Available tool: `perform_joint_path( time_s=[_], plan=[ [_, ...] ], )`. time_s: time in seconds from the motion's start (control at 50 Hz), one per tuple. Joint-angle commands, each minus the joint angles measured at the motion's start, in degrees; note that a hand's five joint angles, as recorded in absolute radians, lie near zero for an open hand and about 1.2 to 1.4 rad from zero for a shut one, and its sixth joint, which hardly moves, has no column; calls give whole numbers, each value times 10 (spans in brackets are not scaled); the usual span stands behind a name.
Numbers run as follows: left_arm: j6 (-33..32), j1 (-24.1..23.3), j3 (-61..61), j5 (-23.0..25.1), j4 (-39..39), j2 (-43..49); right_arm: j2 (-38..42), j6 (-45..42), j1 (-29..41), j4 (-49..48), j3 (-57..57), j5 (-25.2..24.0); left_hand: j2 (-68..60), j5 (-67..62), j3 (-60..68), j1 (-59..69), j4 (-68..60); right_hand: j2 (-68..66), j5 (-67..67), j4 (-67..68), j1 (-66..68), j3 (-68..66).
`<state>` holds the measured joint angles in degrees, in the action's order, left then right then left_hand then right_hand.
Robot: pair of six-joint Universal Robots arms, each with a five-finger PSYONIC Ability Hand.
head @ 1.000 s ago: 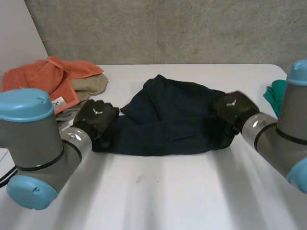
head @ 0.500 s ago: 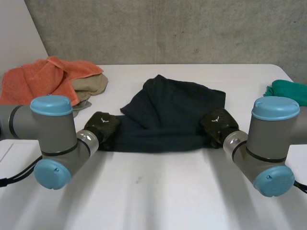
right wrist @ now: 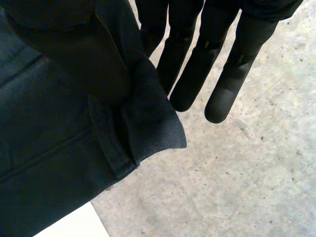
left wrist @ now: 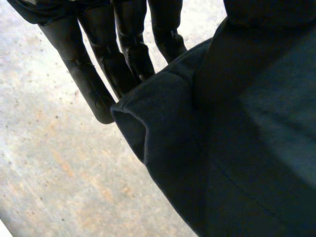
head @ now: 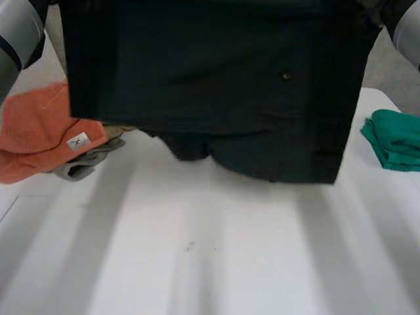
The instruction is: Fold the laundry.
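A dark navy garment (head: 216, 85) hangs spread wide above the white table (head: 210, 256), its lower hem just over the tabletop. My left arm (head: 16, 29) and right arm (head: 408, 26) rise at its two upper corners. In the left wrist view my left hand (left wrist: 128, 44) pinches one corner of the garment (left wrist: 163, 128) between straight fingers and thumb. In the right wrist view my right hand (right wrist: 197, 64) pinches the other corner (right wrist: 143, 128), a hemmed edge, the same way.
An orange towel (head: 29, 138) with a white label lies at the table's left, with a grey-beige cloth (head: 85, 164) beside it. A folded green cloth (head: 394, 141) sits at the right edge. A concrete wall stands behind the table.
Both hands closed on the garment's near edge and lifted it off the table. It lay crumpled before and now hangs spread between the raised arms.
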<state>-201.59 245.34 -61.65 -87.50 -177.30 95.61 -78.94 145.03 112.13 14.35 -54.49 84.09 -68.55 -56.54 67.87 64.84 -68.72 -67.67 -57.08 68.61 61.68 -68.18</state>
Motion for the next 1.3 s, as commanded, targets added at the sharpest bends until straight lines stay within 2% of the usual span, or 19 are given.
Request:
perform_joint_path(
  time_s=[0.02, 0.16, 0.22, 0.28, 0.3, 0.32, 0.38, 0.4, 0.46, 0.56, 0.66, 0.78, 0.92, 1.0, 1.06, 1.14, 1.3],
  plan=[
    [-1, 0, -9, 1, 11, 46, 25, 0, -6, 8, -25, 0, -115, -135, 121, 152, -113, -123, -129, 114, 183, -118],
    [-8, 5, 4, 1, 7, 181, 129, 3, -5, -3, -38, 2, -115, -135, 121, 152, -113, -123, -129, 114, 183, -118],
    [-8, 10, 54, 1, -12, 248, 183, 5, -2, -40, -12, 7, -115, -135, 121, 152, -113, -123, -129, 114, 183, -118],
    [-7, 10, 129, 1, -73, 295, 222, 7, 5, -122, 35, 43, -115, -135, 121, 152, -113, -123, -129, 114, 183, -118],
    [-7, 10, 146, 1, -97, 301, 228, 6, 5, -148, 45, 56, -115, -135, 121, 152, -113, -123, -129, 114, 183, -118],
    [1, 11, 172, 1, -156, 301, 232, 6, 10, -206, 65, 84, -115, -135, 121, 152, -113, -123, -129, 114, 183, -118],
    [5, 9, 188, 0, -260, 295, 230, 6, 16, -298, 87, 117, -115, -135, 121, 152, -113, -123, -129, 114, 183, -118],
    [12, 7, 188, -5, -327, 287, 223, 6, 20, -360, 91, 128, -115, -135, 121, 152, -113, -123, -129, 114, 183, -118],
    [29, 6, 180, -5, -420, 249, 202, 6, 23, -431, 91, 128, -115, -135, 121, 152, -113, -123, -129, 114, 183, -118],
    [37, 10, 145, -7, -435, 209, 197, 10, 24, -441, 98, 118, -115, -135, 121, 152, -113, -123, -129, 114, 183, -118],
    [36, 5, 63, -13, -419, 201, 210, 10, 25, -434, 68, 77, -115, -135, 121, 152, -113, -123, -129, 114, 183, -118],
    [32, 1, -29, -21, -384, 201, 247, 10, 25, -405, 27, 52, -115, -135, 121, 152, -113, -123, -129, 114, 183, -118],
    [20, -4, -116, -22, -291, 258, 323, 1, 24, -313, -20, 35, -115, -135, 121, 152, -113, -123, -129, 114, 183, -118],
    [-28, -27, -134, -35, -194, 301, 347, -13, 24, -242, -44, 35, -115, -135, 121, 152, -113, -123, -129, 114, 183, -118],
    [-49, -49, -136, -56, -141, 305, 341, -31, 23, -204, -61, 35, -115, -135, 121, 152, -113, -123, -129, 114, 183, -118],
    [-57, -63, -156, -103, -38, 280, 287, -68, 19, -125, -109, 35, -115, -135, 121, 152, -113, -123, -129, 114, 183, -118],
    [-61, -72, -223, -113, 58, 168, 206, -113, 17, 2, -198, 37, -115, -135, 121, 152, -113, -123, -129, 114, 183, -118]
  ],
)
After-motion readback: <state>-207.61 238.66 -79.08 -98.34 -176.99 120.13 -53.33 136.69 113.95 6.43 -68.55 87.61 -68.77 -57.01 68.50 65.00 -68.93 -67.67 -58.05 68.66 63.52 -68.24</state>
